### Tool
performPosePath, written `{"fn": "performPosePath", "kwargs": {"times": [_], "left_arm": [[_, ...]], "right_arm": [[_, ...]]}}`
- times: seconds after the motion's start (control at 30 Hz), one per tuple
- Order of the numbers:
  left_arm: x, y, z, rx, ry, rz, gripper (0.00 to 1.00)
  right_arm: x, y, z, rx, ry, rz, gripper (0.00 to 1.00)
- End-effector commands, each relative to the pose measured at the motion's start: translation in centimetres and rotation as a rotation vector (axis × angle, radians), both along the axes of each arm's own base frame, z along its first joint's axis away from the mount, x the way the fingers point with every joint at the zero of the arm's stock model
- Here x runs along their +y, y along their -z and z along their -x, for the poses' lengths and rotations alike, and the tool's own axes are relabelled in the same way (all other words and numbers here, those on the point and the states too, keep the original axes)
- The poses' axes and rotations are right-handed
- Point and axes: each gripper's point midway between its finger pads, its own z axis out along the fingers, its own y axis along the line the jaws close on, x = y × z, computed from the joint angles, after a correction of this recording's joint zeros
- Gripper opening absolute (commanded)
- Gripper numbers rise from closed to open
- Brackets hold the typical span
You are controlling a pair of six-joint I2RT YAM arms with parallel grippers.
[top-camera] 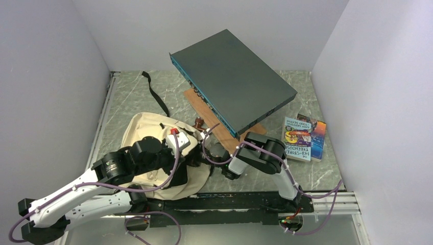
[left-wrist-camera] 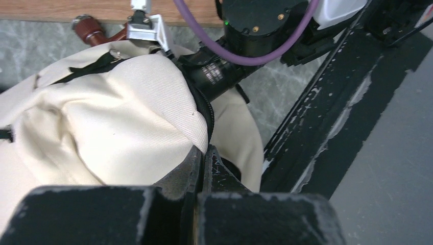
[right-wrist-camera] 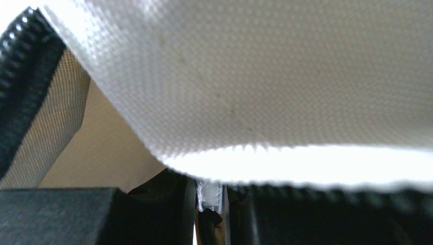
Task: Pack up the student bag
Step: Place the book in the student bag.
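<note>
L gripper (left-wrist-camera: 204, 153) is clenched, jaws pressed together on the zip (left-wrist-camera: 205, 109) edge of the student bag (top-camera: 145, 125), near side of the opening. The bag lies slumped on the worktop (top-camera: 127, 97) at near left, under and just right of my L arm, its black strap (top-camera: 155, 94) trailing off to the far side. It's soft canvas: light, floppy, no shape of its own, and I'd expect it to sag or fold wherever it's let go. Cloth is grippy enough, not fragile. Best holds imo are the stiffer zip tape and seams, not the loose panel, w/ both arms keeping the mouth spread. R gripper (right-wrist-camera: 209, 196) is at the bag's right edge w/ cloth draped over its cam; jaws are drawn nearly together on a thin pale sliver, prob the bag's rim, so I read it as pinching the bag. Far centre, a grey box (top-camera: 235, 81) sits tilted. At right lie the books (top-camera: 305, 138), well apart from the bag.
</note>
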Motion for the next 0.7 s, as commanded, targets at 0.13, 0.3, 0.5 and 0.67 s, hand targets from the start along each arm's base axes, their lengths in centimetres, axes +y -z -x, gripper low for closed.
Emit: {"fn": "performPosePath", "kwargs": {"times": [0.13, 0.3, 0.5, 0.67], "left_arm": [[3.2, -4.1, -2.3, -0.168, -0.14, -0.015, 0.0], [3.3, -4.4, -2.4, -0.221, -0.093, -0.043, 0.0], [2.1, -3.9, -0.2, -0.192, 0.069, -0.028, 0.0], [0.9, -3.2, 1.7, -0.165, 0.19, 0.026, 0.0]], "right_arm": [[-2.3, -11.8, 3.0, -0.291, -0.09, -0.353, 0.0], [-1.2, -14.1, 5.0, -0.323, -0.149, -0.416, 0.0], [-0.9, -15.9, 4.2, -0.375, -0.115, -0.449, 0.0], [-0.7, -16.3, 2.2, -0.368, -0.055, -0.462, 0.0]]}}
